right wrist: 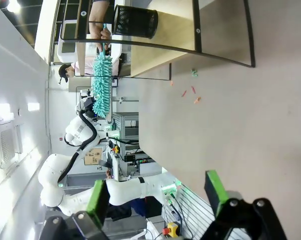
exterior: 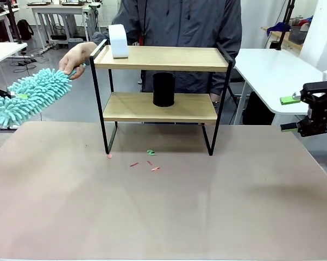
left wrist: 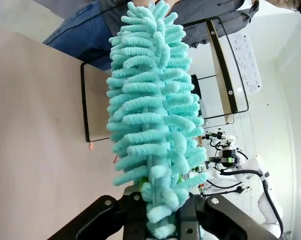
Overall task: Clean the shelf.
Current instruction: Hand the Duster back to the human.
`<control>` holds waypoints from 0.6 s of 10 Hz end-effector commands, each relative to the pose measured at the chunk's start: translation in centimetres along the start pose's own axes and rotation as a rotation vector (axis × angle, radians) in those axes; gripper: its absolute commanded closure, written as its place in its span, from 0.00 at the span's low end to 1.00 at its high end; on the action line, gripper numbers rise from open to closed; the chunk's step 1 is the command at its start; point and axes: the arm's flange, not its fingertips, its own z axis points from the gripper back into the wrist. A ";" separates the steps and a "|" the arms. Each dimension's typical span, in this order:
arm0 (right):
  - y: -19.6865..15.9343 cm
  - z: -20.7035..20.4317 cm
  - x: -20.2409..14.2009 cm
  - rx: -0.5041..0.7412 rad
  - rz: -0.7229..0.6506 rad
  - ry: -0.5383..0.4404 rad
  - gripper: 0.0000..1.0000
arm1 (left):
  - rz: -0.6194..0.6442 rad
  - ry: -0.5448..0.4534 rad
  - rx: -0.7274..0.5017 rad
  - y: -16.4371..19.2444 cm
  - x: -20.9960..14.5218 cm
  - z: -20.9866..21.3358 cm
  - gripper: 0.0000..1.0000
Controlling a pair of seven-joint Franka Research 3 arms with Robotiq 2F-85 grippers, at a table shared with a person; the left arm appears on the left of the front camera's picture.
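Observation:
The shelf [exterior: 162, 57] stands mid-table, two light wooden boards in a black frame. A white roll [exterior: 119, 41] sits on its top board and a black mesh cup [exterior: 164, 89] on the lower one. At the far left my left gripper [exterior: 18, 98] is shut on a fluffy turquoise duster [exterior: 33, 93]. A person's hand [exterior: 76, 57] holds the duster's other end beside the shelf's top left corner. In the left wrist view the duster [left wrist: 153, 110] rises from my shut left gripper [left wrist: 163, 212] and hides most of the shelf [left wrist: 96, 102]. My right gripper [exterior: 289, 114] hangs open at the table's right edge, also right gripper [right wrist: 157, 195].
Small red and green scraps [exterior: 151, 153] lie on the table in front of the shelf's legs, also scraps [right wrist: 192, 90]. The person stands behind the shelf. White tables [exterior: 277, 70] stand at the back right and back left.

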 end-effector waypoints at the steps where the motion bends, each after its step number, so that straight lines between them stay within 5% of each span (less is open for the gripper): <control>1: 0.1 0.4 -0.2 -0.005 -0.001 0.008 0.00 | -0.019 -0.028 -0.013 -0.2 -0.2 0.1 1.00; 3: 0.1 0.4 -0.2 -0.005 -0.001 0.008 0.00 | -0.019 -0.028 -0.013 -0.2 -0.2 0.1 1.00; 4: 0.1 0.4 -0.2 -0.005 -0.001 0.008 0.00 | 0.000 0.000 0.000 0.0 0.0 0.0 0.25; 5: 0.1 0.4 -0.2 -0.005 -0.001 0.008 0.00 | 0.002 -0.003 -0.005 -0.1 0.0 -0.3 0.25; 6: 0.1 0.4 -0.2 -0.005 -0.001 0.008 0.00 | 0.001 0.001 -0.009 -0.1 -0.1 -0.8 0.00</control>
